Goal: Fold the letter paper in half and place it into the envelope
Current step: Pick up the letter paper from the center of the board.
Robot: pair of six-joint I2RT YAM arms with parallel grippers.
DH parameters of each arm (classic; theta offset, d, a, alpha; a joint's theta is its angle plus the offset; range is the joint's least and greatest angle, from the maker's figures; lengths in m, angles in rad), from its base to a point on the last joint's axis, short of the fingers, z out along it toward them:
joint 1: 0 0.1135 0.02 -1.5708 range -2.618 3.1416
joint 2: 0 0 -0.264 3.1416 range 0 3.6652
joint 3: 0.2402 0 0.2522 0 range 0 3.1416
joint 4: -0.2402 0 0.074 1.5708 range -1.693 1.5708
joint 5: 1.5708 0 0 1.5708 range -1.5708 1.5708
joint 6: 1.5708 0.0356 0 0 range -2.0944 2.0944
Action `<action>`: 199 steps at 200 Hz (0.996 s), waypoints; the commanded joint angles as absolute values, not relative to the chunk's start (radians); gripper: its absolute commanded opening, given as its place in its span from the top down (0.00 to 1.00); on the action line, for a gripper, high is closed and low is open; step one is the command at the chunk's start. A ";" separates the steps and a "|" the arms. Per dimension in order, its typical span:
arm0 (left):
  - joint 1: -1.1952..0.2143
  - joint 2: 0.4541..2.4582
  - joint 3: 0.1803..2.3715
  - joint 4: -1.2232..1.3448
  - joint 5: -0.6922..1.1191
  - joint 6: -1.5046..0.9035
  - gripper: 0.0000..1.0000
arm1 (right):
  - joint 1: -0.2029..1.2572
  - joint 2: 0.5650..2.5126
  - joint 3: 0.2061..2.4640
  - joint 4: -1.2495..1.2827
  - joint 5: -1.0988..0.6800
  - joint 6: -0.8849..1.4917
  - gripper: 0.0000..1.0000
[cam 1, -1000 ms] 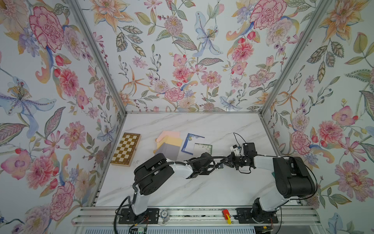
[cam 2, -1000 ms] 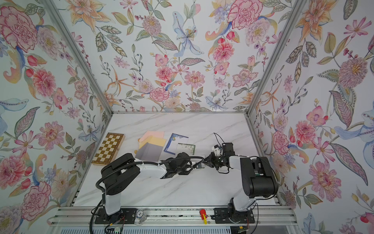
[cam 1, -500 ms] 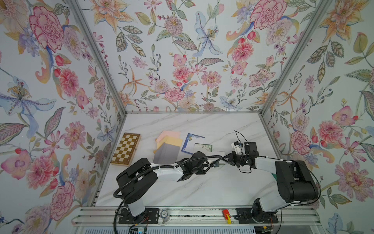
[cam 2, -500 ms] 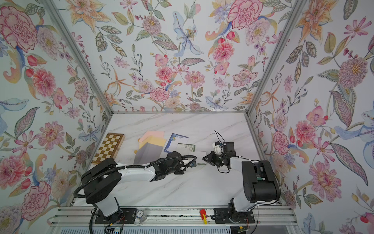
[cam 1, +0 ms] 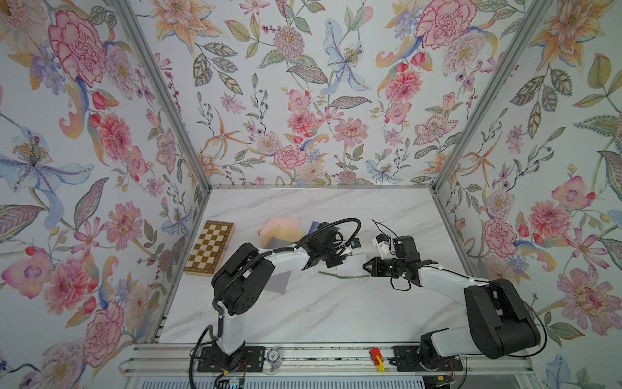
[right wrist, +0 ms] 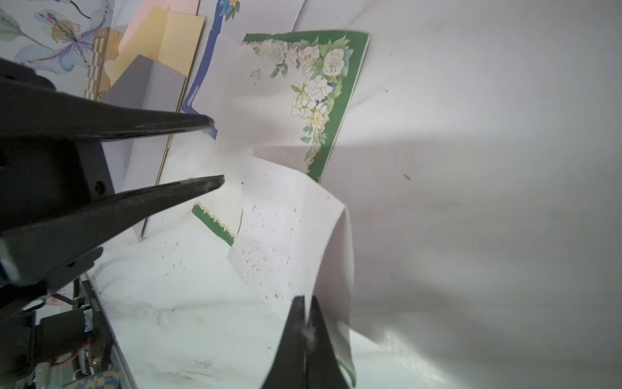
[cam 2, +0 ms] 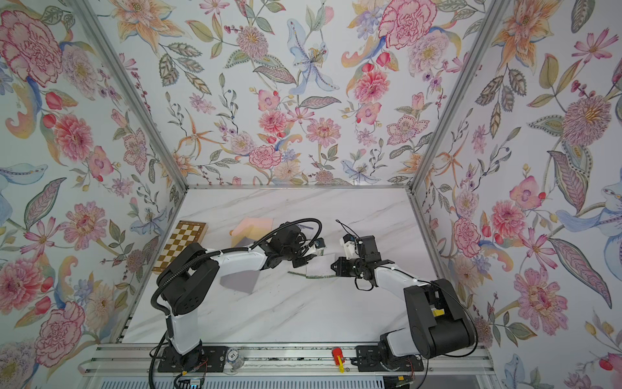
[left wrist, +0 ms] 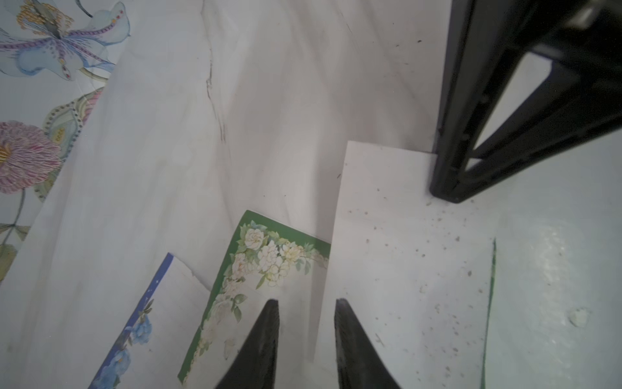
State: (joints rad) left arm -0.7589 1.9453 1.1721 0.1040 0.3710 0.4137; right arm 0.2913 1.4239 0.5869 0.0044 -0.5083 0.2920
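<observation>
Letter paper [cam 1: 350, 266] mid-frame in both top views, between the arms. Right gripper [cam 1: 367, 268] pinches its right edge. Left gripper [left wrist: 306, 303], jaws slightly parted and likely empty, sits nearer the left, free edge.

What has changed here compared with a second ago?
The left gripper has opened over the folded letter paper and drawn back from the right gripper. The right gripper stays shut on the paper's edge. The chessboard and envelopes lie where they were.
</observation>
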 commanded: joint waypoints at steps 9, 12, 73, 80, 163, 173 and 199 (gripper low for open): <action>-0.725 1.975 1.196 0.072 0.514 0.382 0.67 | 0.325 1.389 0.585 -0.001 -0.413 0.228 1.00; -0.723 1.978 1.197 0.070 0.523 0.383 0.67 | 0.327 1.387 0.583 0.004 -0.411 0.226 1.00; -0.694 2.023 1.240 0.032 0.583 0.377 0.66 | 0.382 1.372 0.571 0.038 -0.343 0.179 1.00; -0.691 2.027 1.244 0.032 0.585 0.376 0.66 | 0.389 1.371 0.571 0.038 -0.335 0.175 1.00; -0.660 2.072 1.273 0.019 0.659 0.362 0.65 | 0.416 1.316 0.517 0.114 -0.301 0.166 1.00; -0.655 2.075 1.276 0.018 0.668 0.358 0.65 | 0.418 1.308 0.510 0.120 -0.297 0.160 1.00; -0.644 2.085 1.295 -0.003 0.698 0.358 0.64 | 0.426 1.295 0.495 0.137 -0.280 0.145 1.00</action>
State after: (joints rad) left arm -0.6632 2.0556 1.2545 0.0349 0.6430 0.3721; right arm 0.4149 1.3159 0.5190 0.0990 -0.3069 0.1761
